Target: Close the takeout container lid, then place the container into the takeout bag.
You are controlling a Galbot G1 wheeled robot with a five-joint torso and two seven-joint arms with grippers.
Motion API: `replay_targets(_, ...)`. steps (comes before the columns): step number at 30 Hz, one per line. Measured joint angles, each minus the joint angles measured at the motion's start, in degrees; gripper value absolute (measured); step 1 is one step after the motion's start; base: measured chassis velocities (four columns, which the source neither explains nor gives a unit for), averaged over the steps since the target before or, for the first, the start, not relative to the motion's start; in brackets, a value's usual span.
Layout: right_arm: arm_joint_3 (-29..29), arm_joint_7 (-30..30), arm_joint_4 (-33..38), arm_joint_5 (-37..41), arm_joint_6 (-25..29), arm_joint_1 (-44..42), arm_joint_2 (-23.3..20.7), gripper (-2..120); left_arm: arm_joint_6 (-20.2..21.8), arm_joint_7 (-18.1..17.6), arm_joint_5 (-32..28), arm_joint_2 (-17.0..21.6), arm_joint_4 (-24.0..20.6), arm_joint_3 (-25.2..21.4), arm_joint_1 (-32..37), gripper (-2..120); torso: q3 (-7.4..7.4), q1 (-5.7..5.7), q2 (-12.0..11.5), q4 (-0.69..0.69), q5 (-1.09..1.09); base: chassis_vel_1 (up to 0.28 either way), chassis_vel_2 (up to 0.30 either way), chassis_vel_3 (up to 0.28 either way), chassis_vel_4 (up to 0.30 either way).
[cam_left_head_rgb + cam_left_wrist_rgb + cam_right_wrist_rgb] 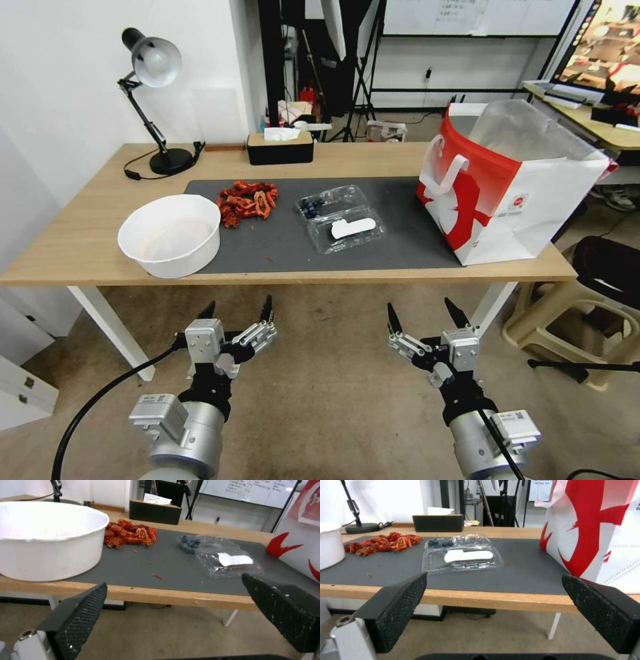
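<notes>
Both grippers, left (pixel 237 312) and right (pixel 419 313), hang in front of the bench, jaws apart; risk: thin clear plastic clamshell container (pixel 341 218), lying open, skids across the grey mat when its lid (pixel 350 230) gets pushed.

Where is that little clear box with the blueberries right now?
In the head view the takeout container lies open on the dark mat, mid-table, between the red crayfish pile and the takeout bag.

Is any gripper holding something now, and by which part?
Nothing is held. The left gripper and right gripper are both open, in front of the table edge, away from the takeout container.
</notes>
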Motion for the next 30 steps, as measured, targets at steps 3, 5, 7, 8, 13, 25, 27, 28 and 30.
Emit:
replay_targets(3,0.1,0.0,0.0,0.0,0.1,0.1,0.0,100,0.0,0.0,0.4,0.0,0.0,0.0,0.1,100,0.00,0.00,0.0,0.00,0.00,0.000,0.000,0.000,0.000)
replay_targets(5,0.1,0.1,0.0,0.0,0.2,0.1,0.0,100,0.0,0.0,0.6,0.0,0.0,0.0,0.2,100,0.00,0.00,0.0,0.00,0.00,0.000,0.000,0.000,0.000)
replay_targets(7,0.3,0.2,0.0,0.0,0.4,0.1,0.0,100,0.0,0.0,0.9,0.1,0.0,0.0,0.3,100,0.00,0.00,0.0,0.00,0.01,0.000,0.000,0.000,0.000)
replay_targets(8,0.3,0.2,0.0,0.0,0.4,0.1,0.0,100,0.0,0.0,0.9,0.1,0.0,0.0,0.3,100,0.00,0.00,0.0,0.00,0.01,0.000,0.000,0.000,0.000)
replay_targets(13,0.6,0.4,-0.7,0.4,0.6,0.7,0.0,100,-0.9,-0.1,1.1,0.3,0.0,-0.1,0.1,100,0.00,0.00,0.0,0.00,0.00,0.000,0.000,0.000,0.000)
replay_targets(25,0.0,0.7,-5.8,8.8,-3.3,11.0,-6.2,100,-2.3,-0.1,1.4,0.1,1.1,-1.2,0.2,100,0.00,0.02,0.0,0.00,0.00,0.000,0.000,0.000,0.000)
replay_targets(27,-1.0,0.9,-8.0,11.5,-4.0,14.8,-8.7,100,-2.5,-0.1,1.5,-0.3,1.5,-1.3,0.1,100,0.00,0.02,0.0,-0.01,0.01,0.000,0.000,0.000,0.000)
replay_targets(28,-1.4,1.1,-9.3,12.8,-4.3,16.8,-10.0,100,-2.6,-0.1,1.5,-0.5,1.7,-1.4,0.1,100,0.01,0.02,0.0,0.00,0.00,0.000,0.000,0.000,0.000)
replay_targets(30,-2.0,1.4,-10.7,14.4,-4.6,19.0,-11.4,100,-2.7,-0.1,1.5,-0.6,1.8,-1.5,0.2,100,0.00,0.02,0.0,0.00,0.02,0.000,0.000,0.000,0.000)
